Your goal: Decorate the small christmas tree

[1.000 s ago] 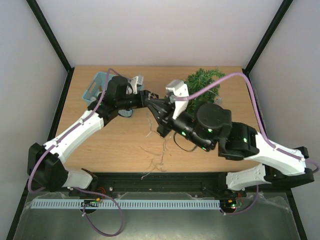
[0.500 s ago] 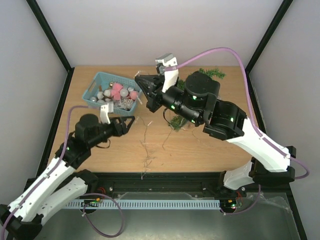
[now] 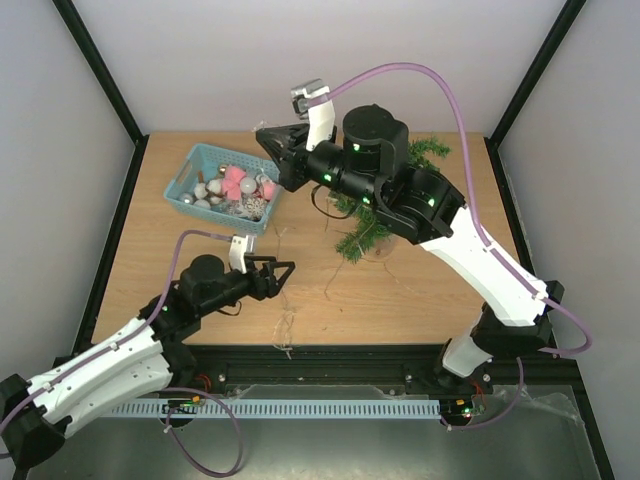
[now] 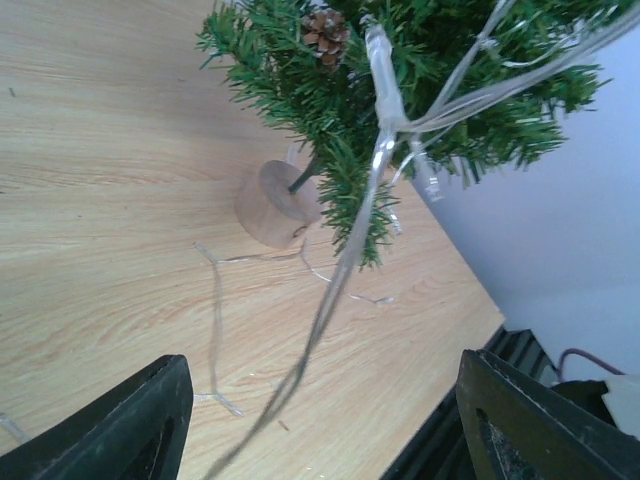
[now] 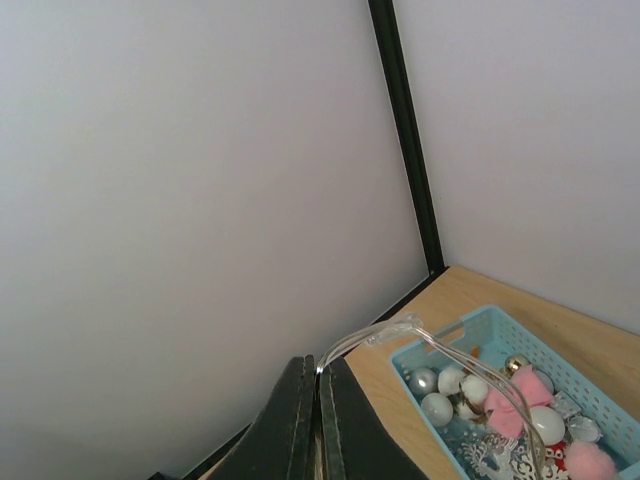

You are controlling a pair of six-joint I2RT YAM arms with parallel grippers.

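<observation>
The tree (image 3: 360, 240) stands right of the table's (image 3: 440, 290) middle, toward the back, and the right arm crossing above hides most of it from the top camera. It is small and bushy, with dark green needle branches. A thin dark stem sits in a pale round wooden base (image 4: 268, 205) that rests flat on the table. A brown pine cone (image 4: 325, 30) sits among the upper branches. A clear light string (image 4: 383, 80) hangs in front of the needles. From there it trails down past the base and across the wood in thin loops, on the tree's near-left side.

The left gripper (image 3: 288, 278) is near and left of the tree, low over the table, and points toward it. Its jaws stand wide apart and grip nothing. From its wrist camera the string runs across the gap between the fingers, but neither finger touches it.

The right gripper (image 3: 262, 135) is raised to the tree's far left, above the back edge of the table. Its jaws are pressed together on the light string, which arcs out from between the tips.

A teal basket (image 3: 180, 176) of pink, silver and white ornaments (image 3: 236, 183) sits well left of the tree, just below that gripper.
</observation>
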